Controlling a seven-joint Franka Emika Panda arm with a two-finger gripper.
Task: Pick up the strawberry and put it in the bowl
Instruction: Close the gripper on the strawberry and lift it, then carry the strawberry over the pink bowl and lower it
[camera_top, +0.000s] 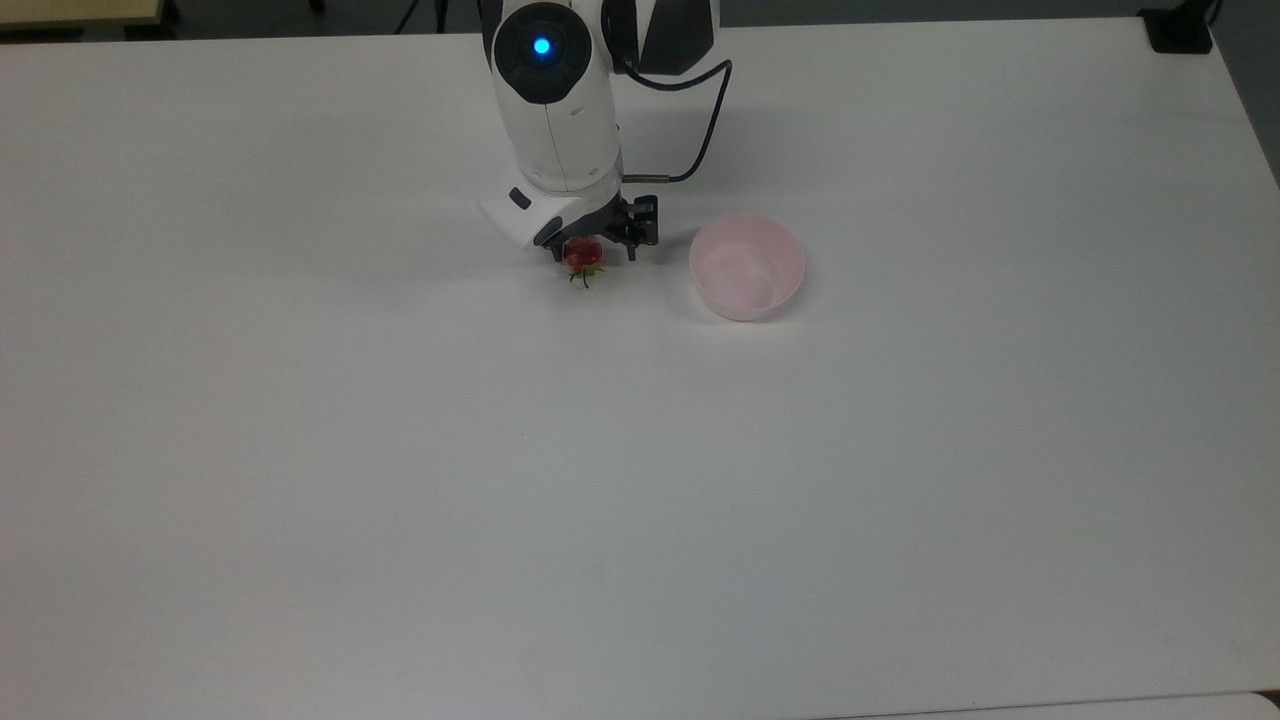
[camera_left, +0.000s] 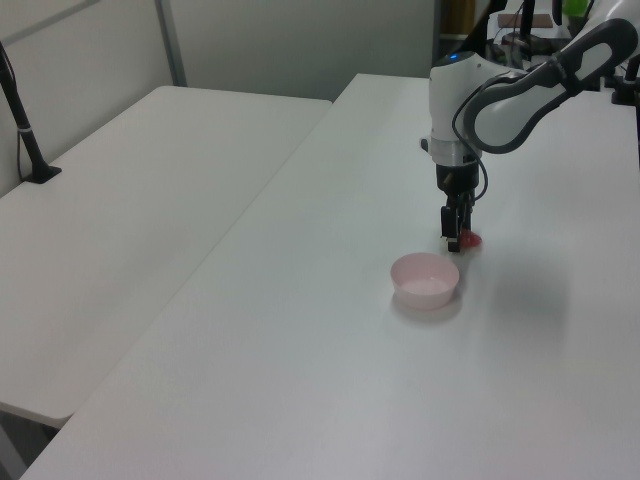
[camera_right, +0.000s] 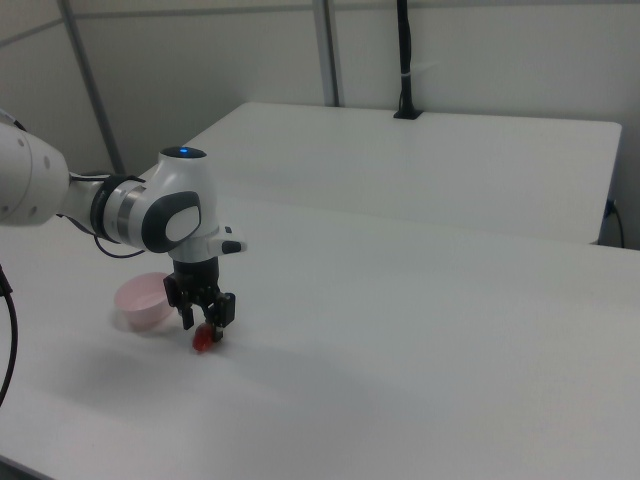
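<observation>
White table (camera_top: 300, 450) holds the bowl (camera_top: 747, 266), w/ the strawberry (camera_top: 582, 256) just beside it. Gripper (camera_top: 592, 254) straddles the berry, fingers spread. Right view shows a fingertip (camera_right: 187, 322) off the berry (top view hides its upper half).

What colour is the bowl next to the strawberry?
Pale pink, plain with no pattern; the bowl shows best in the top view.
</observation>
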